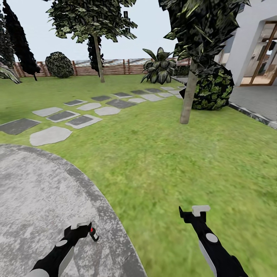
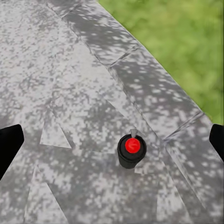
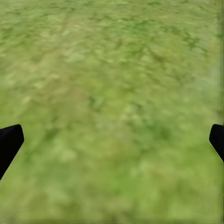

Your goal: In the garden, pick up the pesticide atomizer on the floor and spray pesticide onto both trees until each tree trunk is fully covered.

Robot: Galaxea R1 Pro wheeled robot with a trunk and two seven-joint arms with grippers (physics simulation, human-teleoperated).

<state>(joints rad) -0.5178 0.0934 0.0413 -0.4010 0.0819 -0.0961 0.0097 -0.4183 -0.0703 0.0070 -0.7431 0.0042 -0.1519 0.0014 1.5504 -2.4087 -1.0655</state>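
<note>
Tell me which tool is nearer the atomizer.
Left. The left tool hangs over the paving directly above the atomizer, fingers spread wide to either side of it. The right tool is off over the grass, well apart from it.

You're looking across bright lawn (image 1: pixel 161 154), grey stepping stones (image 1: pixel 77 113) curving away, slat fence (image 1: pixel 111 67) at the back, white house (image 1: pixel 250 42) at right, pale sky overhead.

Mottled grey concrete floor (image 1: pixel 34 192), curved edge, atomizer (image 2: pixel 131 150) apparently upright on it
</note>
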